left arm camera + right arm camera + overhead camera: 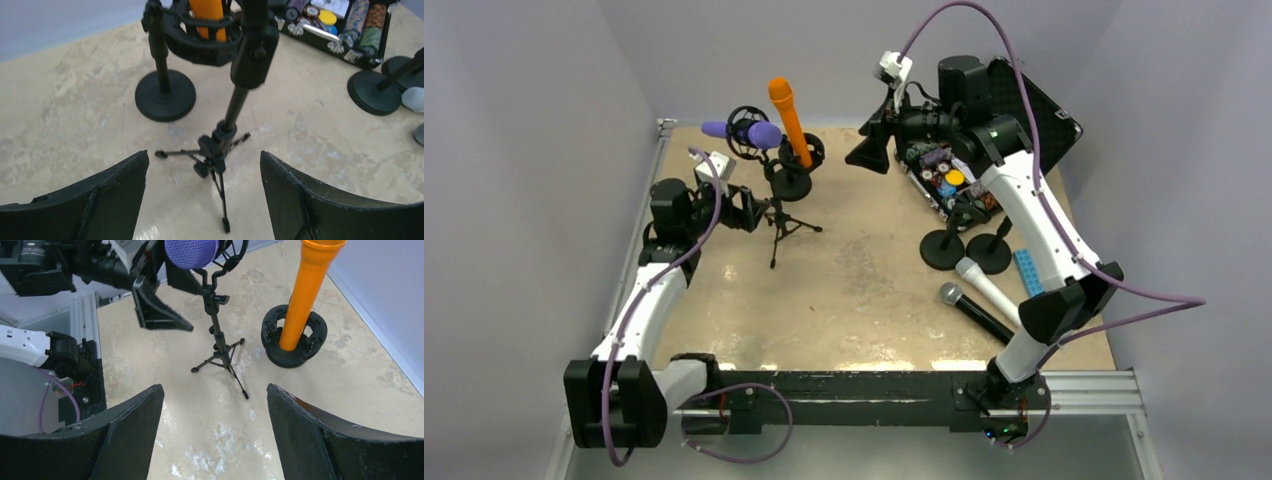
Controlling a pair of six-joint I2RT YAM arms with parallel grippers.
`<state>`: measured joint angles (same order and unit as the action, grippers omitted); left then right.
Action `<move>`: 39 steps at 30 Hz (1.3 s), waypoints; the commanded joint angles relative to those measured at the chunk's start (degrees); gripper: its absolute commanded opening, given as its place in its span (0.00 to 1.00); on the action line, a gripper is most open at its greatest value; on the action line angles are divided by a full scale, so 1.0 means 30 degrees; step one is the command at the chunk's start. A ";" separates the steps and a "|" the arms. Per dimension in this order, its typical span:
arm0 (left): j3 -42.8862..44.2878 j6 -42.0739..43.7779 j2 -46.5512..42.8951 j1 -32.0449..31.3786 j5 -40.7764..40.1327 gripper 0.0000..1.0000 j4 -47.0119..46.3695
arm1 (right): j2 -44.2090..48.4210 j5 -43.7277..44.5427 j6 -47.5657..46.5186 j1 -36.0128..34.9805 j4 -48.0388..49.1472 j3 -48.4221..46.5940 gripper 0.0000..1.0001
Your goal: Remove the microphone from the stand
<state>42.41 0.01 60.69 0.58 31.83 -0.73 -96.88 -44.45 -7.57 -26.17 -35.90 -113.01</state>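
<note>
Top external view shows the purple microphone (pixel 746 131) lying level atop the tripod stand (pixel 781 222), above and just ahead of the left gripper (pixel 752 210). That gripper's jaws stand apart and grip nothing, and the stand's pole rises centred ahead of the gap between them. The right gripper (pixel 864 155), jaws likewise spread and empty, faces the microphone from well apart, with the orange microphone (pixel 789 120) ahead to its right.

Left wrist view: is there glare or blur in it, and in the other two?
Left wrist view: tripod stand sharp, pale glare on the table by its near foot. Top view: bright reflections along the table's near edge. Right wrist view: sharp, but the purple microphone is cut by the upper edge.
</note>
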 commanded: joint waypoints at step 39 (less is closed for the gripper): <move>-0.0053 0.7326 0.5686 -0.0862 0.7874 0.28 -0.5195 | -0.0992 0.1055 -0.2982 -0.0724 -0.4704 -0.5018 0.86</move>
<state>40.51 18.50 79.59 -1.17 52.14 -19.11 -96.75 -38.17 -16.91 -26.39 -50.59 -122.19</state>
